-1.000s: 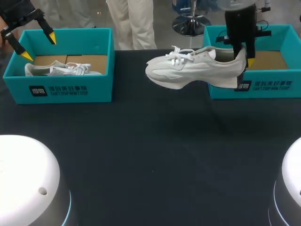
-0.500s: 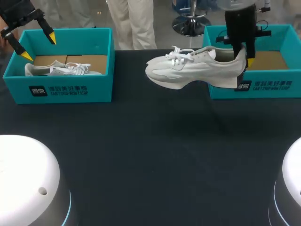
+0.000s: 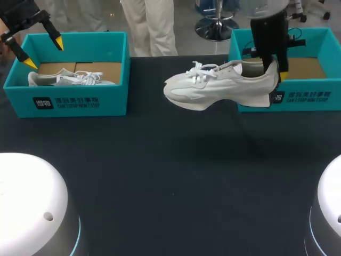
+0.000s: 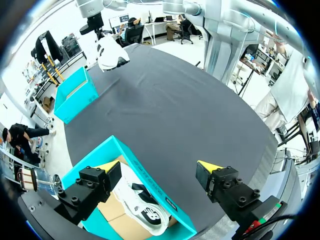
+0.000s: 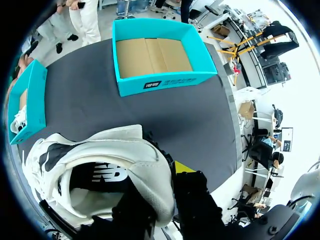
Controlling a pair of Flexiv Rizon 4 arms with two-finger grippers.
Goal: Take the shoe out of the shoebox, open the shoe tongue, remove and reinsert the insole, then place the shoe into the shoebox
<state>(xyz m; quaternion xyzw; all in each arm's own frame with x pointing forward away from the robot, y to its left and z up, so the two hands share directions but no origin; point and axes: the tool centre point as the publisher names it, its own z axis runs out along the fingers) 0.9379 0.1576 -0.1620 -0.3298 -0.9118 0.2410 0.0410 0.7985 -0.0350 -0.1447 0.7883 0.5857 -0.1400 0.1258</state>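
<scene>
Head view: right end effector clenched on heel of white shoe, held aloft over dark counter, heel just beside right shoebox, toe toward the middle. Left end effector released, above left shoebox containing second shoe.

Left wrist view: fingers spread wide over that box.

Right wrist view: heel pinched, one finger inside the collar.

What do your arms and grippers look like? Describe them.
The left gripper and right gripper are black and blocky, with bright yellow wedge tips. Bolt heads and red and green wires show on the left one. The right arm is silver-grey.
</scene>
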